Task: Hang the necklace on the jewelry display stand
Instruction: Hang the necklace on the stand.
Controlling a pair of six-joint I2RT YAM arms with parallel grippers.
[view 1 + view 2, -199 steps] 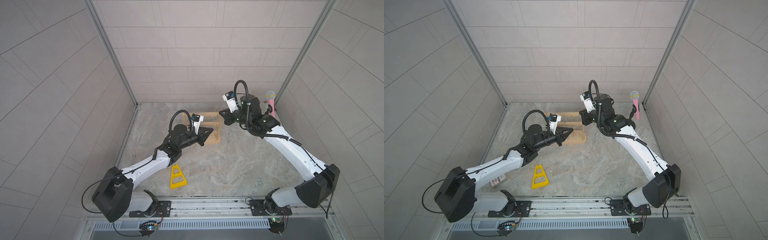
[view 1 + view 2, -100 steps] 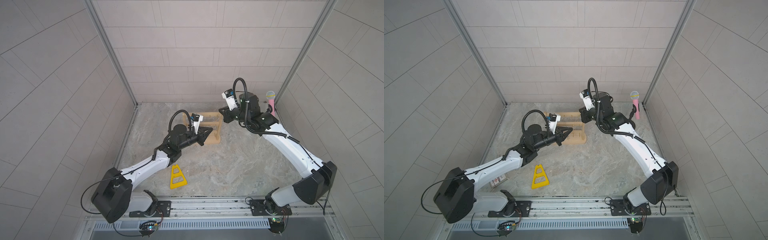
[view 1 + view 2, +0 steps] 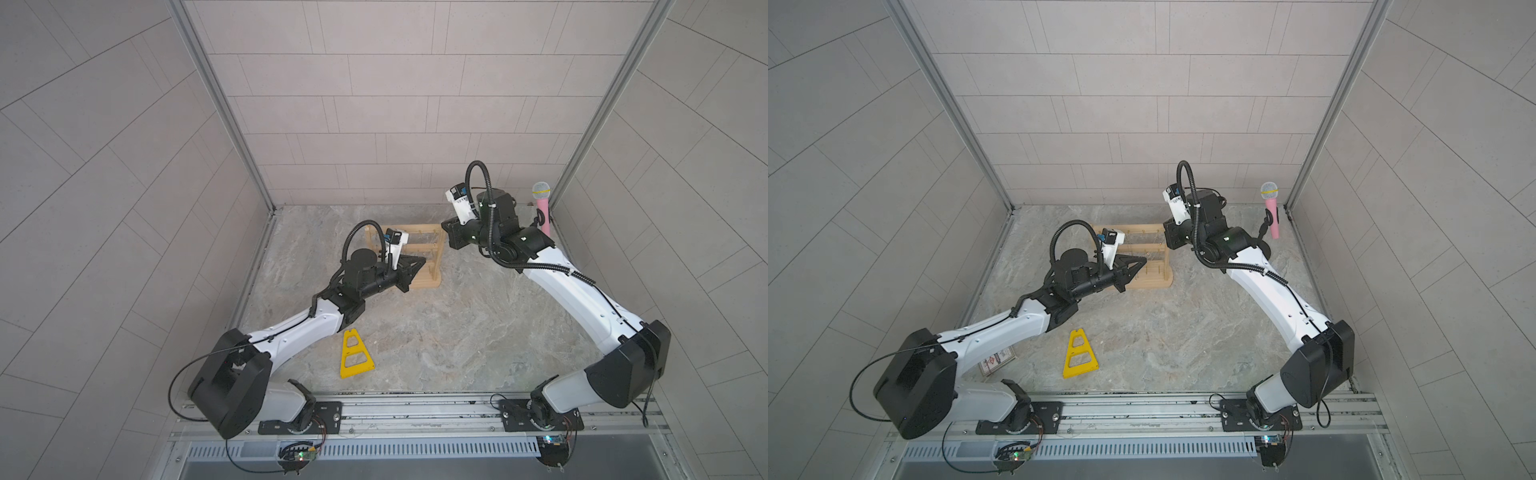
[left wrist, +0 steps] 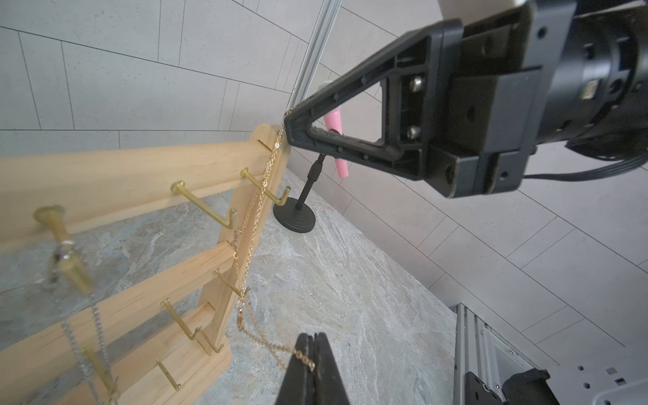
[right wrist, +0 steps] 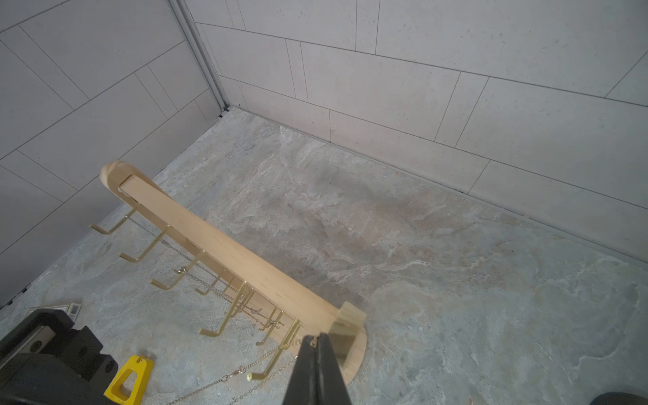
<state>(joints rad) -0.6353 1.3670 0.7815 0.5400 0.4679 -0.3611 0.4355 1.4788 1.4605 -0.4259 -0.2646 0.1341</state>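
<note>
Both pincers are clamped on the same item. The left gripper (image 4: 310, 345) has its jaws pressed together on the thin gold chain necklace (image 4: 277, 143), in front of the stand's base at its end nearest the right arm. The right gripper (image 5: 317, 345) is likewise closed on the chain (image 5: 242, 370), right at the top of the upright on that end. In the left wrist view the right gripper (image 4: 288, 122) shows as a black triangular finger with its tip against the top of that post.

Between the two grips the necklace runs down along the upright, past the outermost hooks of the upper and middle bars, then swings out to the left gripper. Whether it rests on any hook cannot be told.

The pale wooden jewelry display stand (image 3: 420, 249) stands upright on its flat base toward the rear of the marbled grey tabletop (image 3: 457, 332), between the two arms. It has three horizontal bars (image 4: 140, 175) with brass L-shaped hooks. A silver chain (image 4: 96, 317) already hangs from one upper hook.

Near the front lies a flat yellow triangular frame (image 3: 1079, 353). A pink microphone on a black stand (image 3: 1272, 214) occupies the rear corner.
</note>
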